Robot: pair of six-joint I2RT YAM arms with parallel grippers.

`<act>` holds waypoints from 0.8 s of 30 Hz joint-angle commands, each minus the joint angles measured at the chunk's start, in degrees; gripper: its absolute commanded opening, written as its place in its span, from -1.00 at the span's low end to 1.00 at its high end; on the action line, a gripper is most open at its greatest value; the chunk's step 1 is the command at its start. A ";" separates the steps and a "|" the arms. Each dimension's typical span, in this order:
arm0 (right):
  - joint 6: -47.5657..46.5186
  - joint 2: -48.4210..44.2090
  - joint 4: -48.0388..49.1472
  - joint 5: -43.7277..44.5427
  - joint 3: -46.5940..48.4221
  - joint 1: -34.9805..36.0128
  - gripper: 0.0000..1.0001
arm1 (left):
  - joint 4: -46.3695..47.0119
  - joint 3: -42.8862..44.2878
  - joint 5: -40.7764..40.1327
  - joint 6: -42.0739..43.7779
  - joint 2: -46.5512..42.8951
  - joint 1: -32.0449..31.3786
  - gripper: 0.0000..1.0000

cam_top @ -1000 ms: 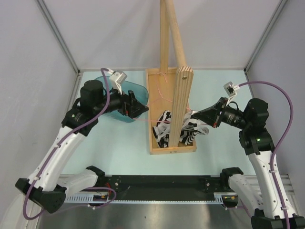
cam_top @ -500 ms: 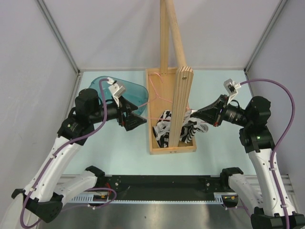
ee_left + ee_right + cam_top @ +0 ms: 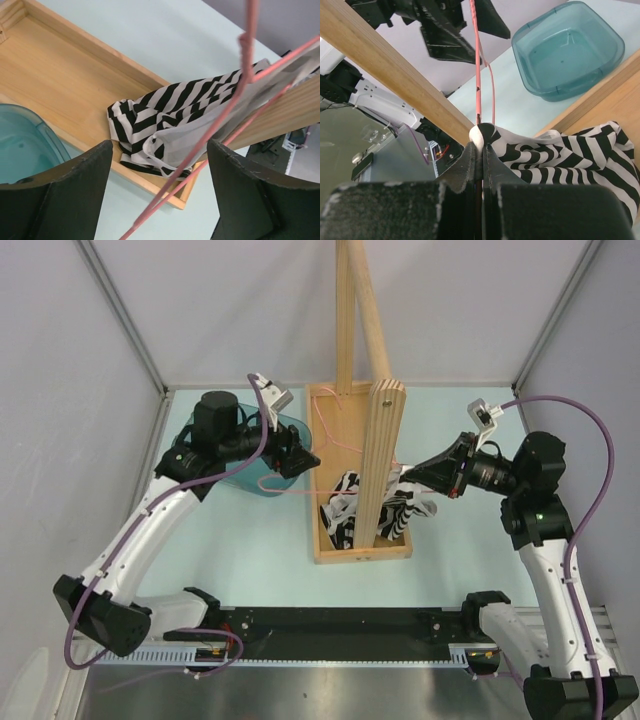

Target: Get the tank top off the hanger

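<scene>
The left claw (image 3: 159, 160) stands wide, one finger on each side of the hanger (image 3: 243, 70). The pink wire runs up through the gap, nearer the right-hand finger, and touches neither. Ahead of and below the fingertips, the tank top (image 3: 165, 107) lies as a striped heap in a corner of the tray (image 3: 55, 85). Part of it rises along the wire toward the bar (image 3: 285, 115). The tub (image 3: 20, 150) sits just off the left-hand finger.

The right claw (image 3: 480, 147) is pinched tight on the hanger. The wire leaves straight ahead from between its tips, and a white-edged loop of the top sits right at those tips. Whether cloth is caught in the pinch as well cannot be told.

The step in hand looks to be the left claw taking the wire, so that the hanger is held while the cloth is worked off. The wire is thin and off-centre in the gap, so the claw would do well to shift sideways until the wire lies midway before it closes. A close from here would shove the wire aside first. The grip should land on bare wire, clear of the stripes, so the cloth can slide. The right claw should hold steady meanwhile, since a tug could swing the wire out of the gap. After that, the loop at the right tips seems the part to free, drawn along the wire rather than straight off it to avoid a snag.
</scene>
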 commanded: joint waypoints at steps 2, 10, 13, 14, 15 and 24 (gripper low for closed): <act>1.70 -1.42 2.81 -4.13 2.64 -0.77 -1.00 | 1.12 1.27 2.73 3.45 1.39 0.36 0.47; 4.95 0.33 6.50 -3.95 2.99 -2.71 -1.00 | 3.93 -5.42 3.81 -2.17 -1.24 0.44 -0.35; 5.21 0.42 6.85 -2.02 2.20 -2.62 -1.00 | 2.79 -2.71 -0.05 -3.58 -1.42 0.44 -0.98; 5.30 0.33 6.94 -0.97 2.11 -2.62 -1.00 | 2.18 -1.82 -1.20 -3.67 -1.42 0.44 -1.00; 5.74 0.16 7.12 -0.27 1.94 -2.71 -1.00 | 1.13 -0.77 -2.69 -3.76 -1.60 0.44 -1.00; -3.66 0.42 -11.24 20.20 4.93 -2.80 0.76 | -7.30 5.48 -24.32 -3.76 -6.08 0.36 -1.00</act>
